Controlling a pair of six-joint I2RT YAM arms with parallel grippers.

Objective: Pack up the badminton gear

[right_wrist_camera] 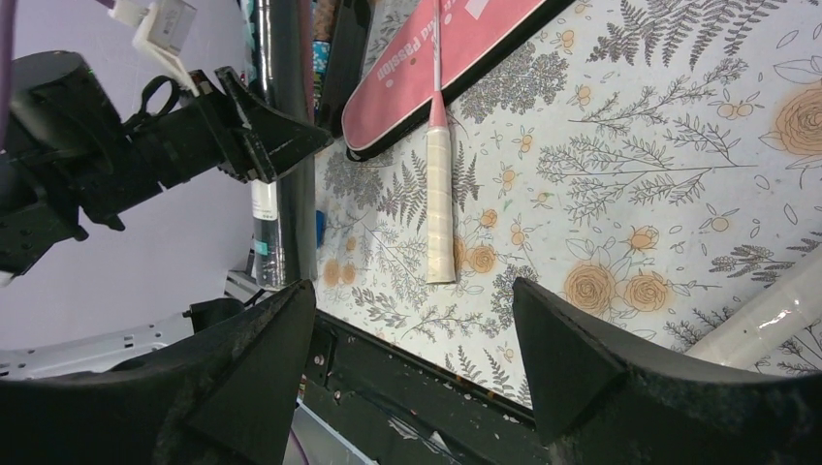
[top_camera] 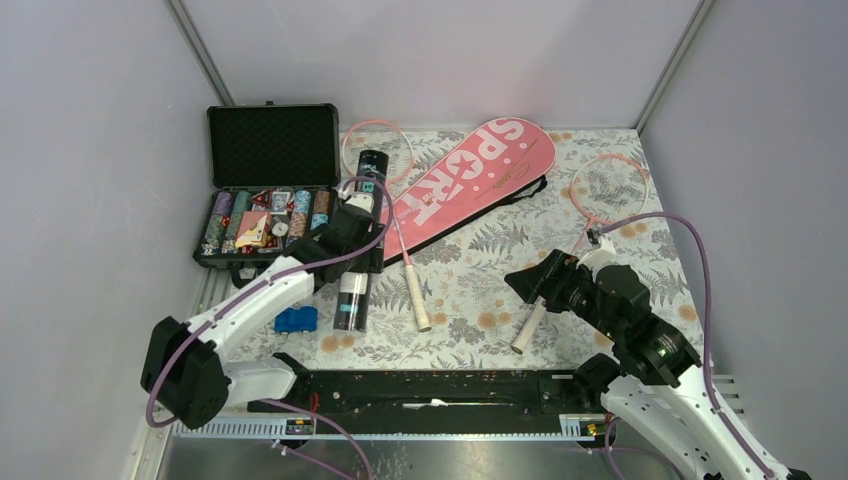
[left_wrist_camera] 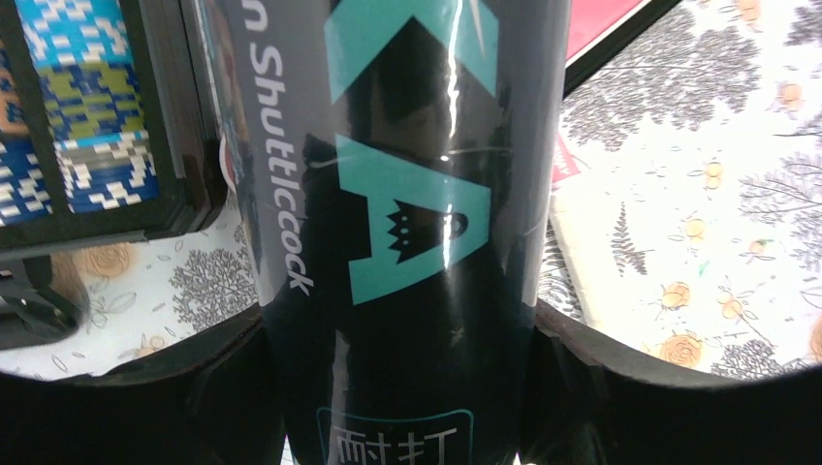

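Chip case point(top_camera: 270, 190) far left; tube point(top_camera: 351, 298) just right of it; bag point(top_camera: 470, 180) centre-back; one racket point(top_camera: 607, 187) right; block point(top_camera: 296, 319) before case

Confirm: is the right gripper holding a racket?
No: the right wrist view shows the right gripper open and empty, with a racket handle lying on the tablecloth beyond it.

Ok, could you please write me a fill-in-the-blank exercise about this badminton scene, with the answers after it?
1. The left end effector is closed on the black tube; the small block beside the tube's near end is ___.
2. The pink racket bag bears the word ___.
3. The right end effector is open and holds ___.
4. The lid of the poker chip case stands ___.
Missing words: blue; SPORT; nothing; open.
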